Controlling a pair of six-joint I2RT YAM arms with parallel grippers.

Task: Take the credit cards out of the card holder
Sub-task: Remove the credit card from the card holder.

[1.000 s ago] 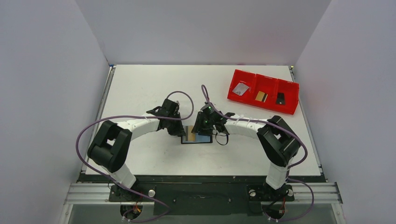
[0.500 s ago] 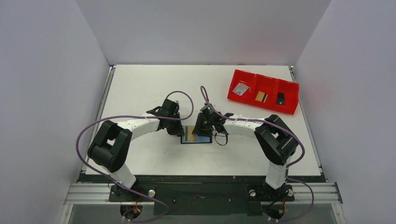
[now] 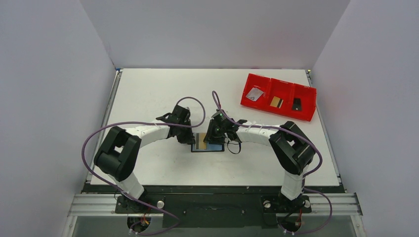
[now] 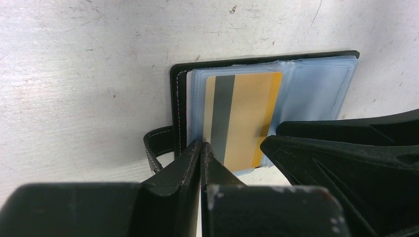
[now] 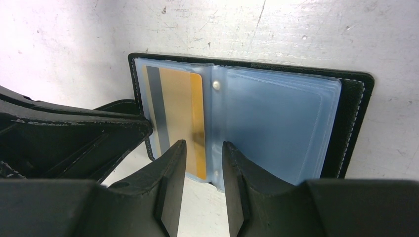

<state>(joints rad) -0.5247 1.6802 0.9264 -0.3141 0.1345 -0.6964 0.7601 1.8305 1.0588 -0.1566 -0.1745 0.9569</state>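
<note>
The card holder lies open on the table, its bluish plastic sleeves facing up. A gold card with a dark stripe sits in the left sleeve, also seen from the right wrist as the gold card. My left gripper is shut, with its tips down on the holder's left side beside the stripe. My right gripper is open, and its two fingertips straddle the gold card's near right corner by the sleeve spine. In the top view the left gripper and right gripper meet over the holder.
A red three-compartment tray stands at the back right. It holds a silver card, a gold card and a black card. The holder's strap loop sticks out beside my left fingers.
The right gripper has closed slightly over the holder. The left arm and the holder have stayed where they were.
</note>
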